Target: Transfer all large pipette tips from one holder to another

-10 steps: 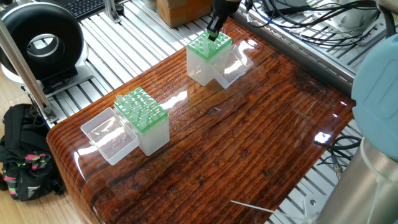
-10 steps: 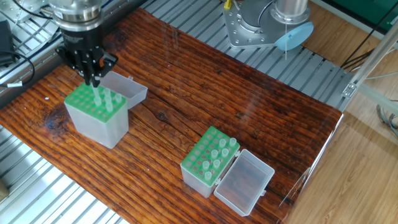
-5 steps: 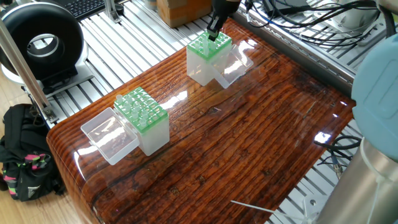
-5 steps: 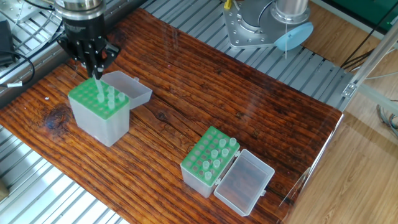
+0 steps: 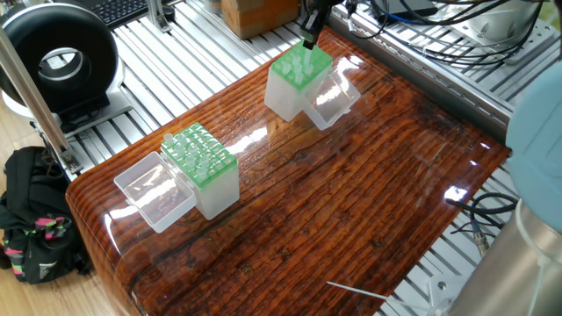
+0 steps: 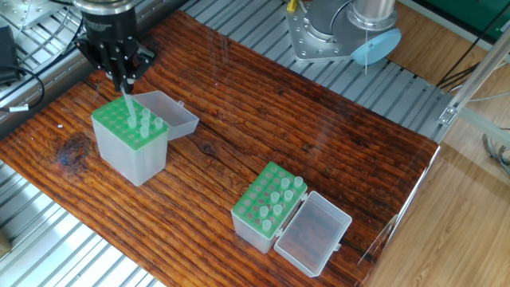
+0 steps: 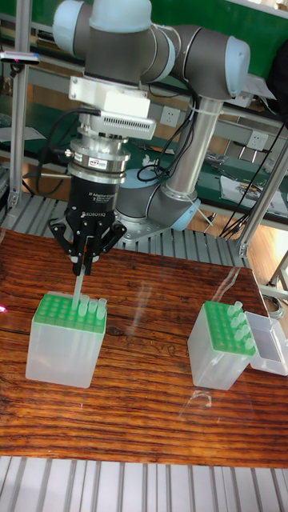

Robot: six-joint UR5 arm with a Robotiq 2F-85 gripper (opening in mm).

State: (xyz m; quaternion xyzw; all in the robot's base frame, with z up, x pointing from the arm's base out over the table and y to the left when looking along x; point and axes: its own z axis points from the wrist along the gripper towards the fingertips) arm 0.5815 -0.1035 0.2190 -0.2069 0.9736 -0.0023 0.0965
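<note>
A translucent whitish pipette tip [image 7: 78, 286] is gripped at its top by the black two-finger gripper [image 7: 83, 266], hanging directly beneath it over the green-topped translucent plastic holder [image 7: 66, 339], its point at the grid. "ROBOTIQ" is read on the gripper body. The fingers are closed narrowly on the tip. Further tips [image 6: 145, 121] are seated in that holder.

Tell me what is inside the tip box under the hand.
A few whitish tips stand in the box. The hand grips one more tip. Their lower ends are hidden.
</note>
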